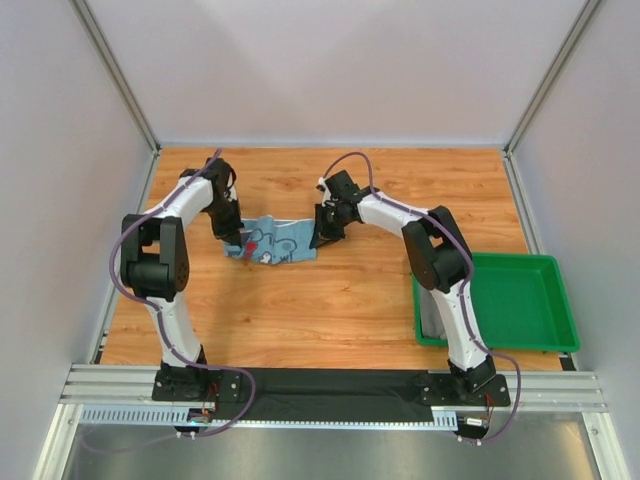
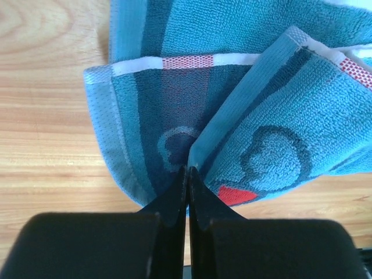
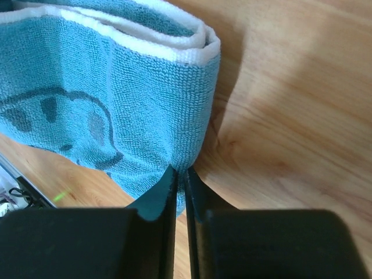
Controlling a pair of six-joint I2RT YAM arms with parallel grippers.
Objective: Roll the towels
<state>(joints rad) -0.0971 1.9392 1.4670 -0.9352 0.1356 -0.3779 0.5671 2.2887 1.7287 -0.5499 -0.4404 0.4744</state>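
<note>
Pinched shut, the left gripper (image 2: pixel 187 170) has its two black fingers pressed together at the tips with a fold of the light blue towel (image 1: pixel 278 243) caught between them. The right gripper (image 3: pixel 180 172) is likewise closed on the cloth: only a thin slit shows between its fingers, and the towel's folded edge sits in that slit.

At the near edge of the wooden table (image 1: pixel 330 310) the two arm bases stand side by side. Just beyond the right base, at the near right, a green tray (image 1: pixel 520 262) lies flat on the wood, well apart from the towel.

Farther in, about mid-table and a little left of centre, the towel lies stretched left to right between the two grippers, the left one on its left end and the right one on its right end. The left wrist view shows the cloth doubled over, with a white-and-red band along one hem, a darker outlined figure and a small red patch near the fingertips. In the right wrist view the right end is folded in layers, white edging uppermost, and hangs slightly off the wood.

Beyond the towel lies bare wood up to the far wall.
</note>
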